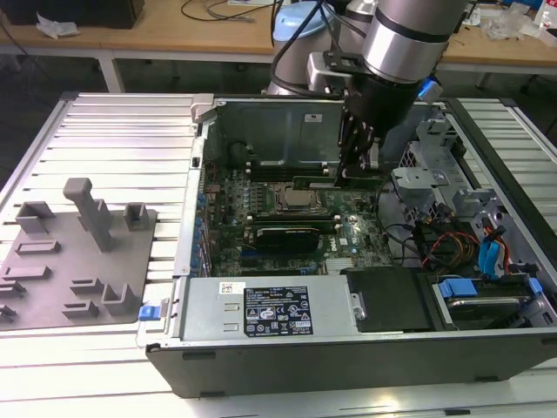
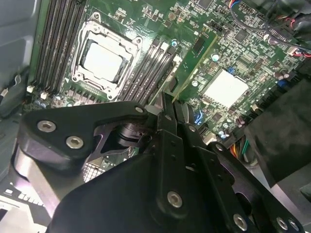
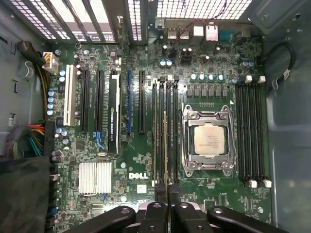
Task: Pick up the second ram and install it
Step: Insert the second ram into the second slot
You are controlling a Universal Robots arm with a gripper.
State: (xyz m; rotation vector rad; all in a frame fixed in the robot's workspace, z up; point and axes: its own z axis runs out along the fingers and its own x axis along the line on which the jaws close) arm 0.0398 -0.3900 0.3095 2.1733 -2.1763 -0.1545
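Green motherboard [image 3: 146, 160] below tool [image 3: 168, 194]. Tool pinched narrow on second ram [image 2: 194, 68], held edge-down over sockets beside processor [image 3: 209, 138]. Pickup done; stick not yet seated, judging by its tilt above slots.

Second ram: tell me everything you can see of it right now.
The second ram is a thin, flat, narrow stick. In the second wrist view its green face carries a black chip; in the first wrist view it shows edge-on as a slim strip. The gripper is shut on it. It lies in line with the black memory slots beside the processor socket. It is not yet seated in a slot.
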